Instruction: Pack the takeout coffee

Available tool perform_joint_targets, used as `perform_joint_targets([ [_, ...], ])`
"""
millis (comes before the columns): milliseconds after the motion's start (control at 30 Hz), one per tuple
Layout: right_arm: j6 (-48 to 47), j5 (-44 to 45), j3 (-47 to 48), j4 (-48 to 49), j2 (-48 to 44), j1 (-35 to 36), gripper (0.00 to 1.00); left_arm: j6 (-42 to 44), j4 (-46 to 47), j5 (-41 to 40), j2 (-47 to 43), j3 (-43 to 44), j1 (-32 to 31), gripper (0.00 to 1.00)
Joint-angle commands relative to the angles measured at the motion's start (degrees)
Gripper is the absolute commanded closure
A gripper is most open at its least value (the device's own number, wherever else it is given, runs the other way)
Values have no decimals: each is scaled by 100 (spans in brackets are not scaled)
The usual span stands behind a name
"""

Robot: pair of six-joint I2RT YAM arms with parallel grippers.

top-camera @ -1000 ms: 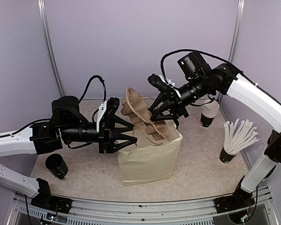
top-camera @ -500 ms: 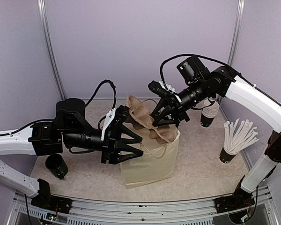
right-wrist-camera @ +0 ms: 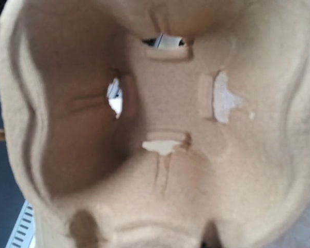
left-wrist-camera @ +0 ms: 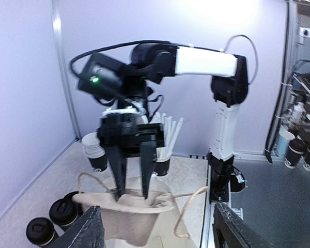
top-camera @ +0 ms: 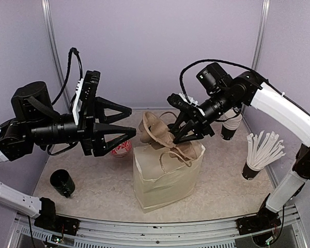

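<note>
Early days on this pack: the right gripper [top-camera: 180,135] is clamped on the edge of the pulp carrier [top-camera: 155,129], holding it tilted at the mouth of the paper bag [top-camera: 163,178], partly in and not yet seated. The left gripper [top-camera: 130,122] hangs high to the left of the bag, jaws spread wide with nothing in them. No coffee looks packed. One black cup [top-camera: 62,182] sits near the front-left corner of the table, well apart from the bag, and the left wrist view picks out three lidded black cups [left-wrist-camera: 62,209] on the table beside the bag. So seating the carrier and loading coffee look to be ahead. The bag's inside is hidden, the carrier fills the right wrist view, and the front-left cup's lid is hard to make out.
</note>
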Motion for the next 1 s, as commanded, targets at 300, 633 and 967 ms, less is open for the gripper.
perform_joint_targets([
  [300, -413, -26, 67, -500, -342, 174, 71, -504, -961, -179, 1262, 1289, 1656, 26],
  [633, -440, 386, -85, -583, -275, 355, 71, -276, -1377, 1251, 2033, 1529, 1848, 28],
  [967, -461, 588, -100, -601, -210, 542, 71, 210, -2182, 1331, 2752, 2193, 1862, 44],
])
